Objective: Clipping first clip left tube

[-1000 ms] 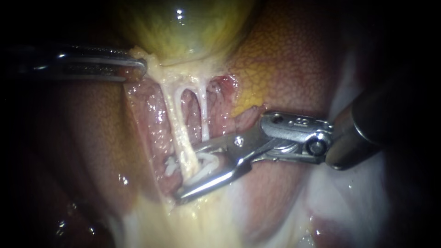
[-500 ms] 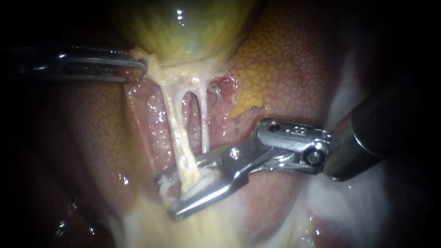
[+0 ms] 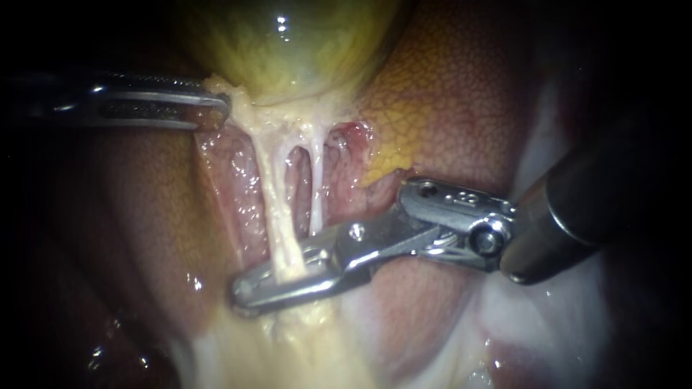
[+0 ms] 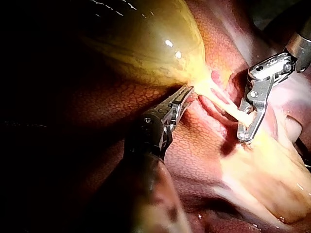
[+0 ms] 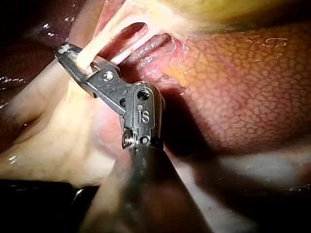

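Note:
Two pale tubes run down from the yellow-green gallbladder (image 3: 288, 43): the thicker left tube (image 3: 277, 209) and the thin right tube (image 3: 316, 187). My right instrument (image 3: 245, 292) comes in from the right, and its jaws lie nearly together across the lower end of the left tube, squeezing it from both sides. No clip shows between them. The left wrist view shows those jaws (image 4: 245, 136) clamped on the left tube (image 4: 233, 110), as does the right wrist view (image 5: 65, 51). My left instrument (image 3: 216, 108) holds the gallbladder's neck, jaws shut on its pale tissue (image 4: 187, 94).
Mottled red-brown liver (image 3: 447, 94) lies to the right of and behind the tubes. Pale yellow fatty tissue (image 3: 303, 346) spreads below the right instrument's jaws. Raw pink tissue (image 3: 238, 187) shows around the tubes. The right instrument's dark shaft (image 3: 577, 202) crosses the right side.
The right instrument's jaws have slid further across the left tube and closed down on it. The white clip seen between them earlier is now hidden. The left instrument has held still.

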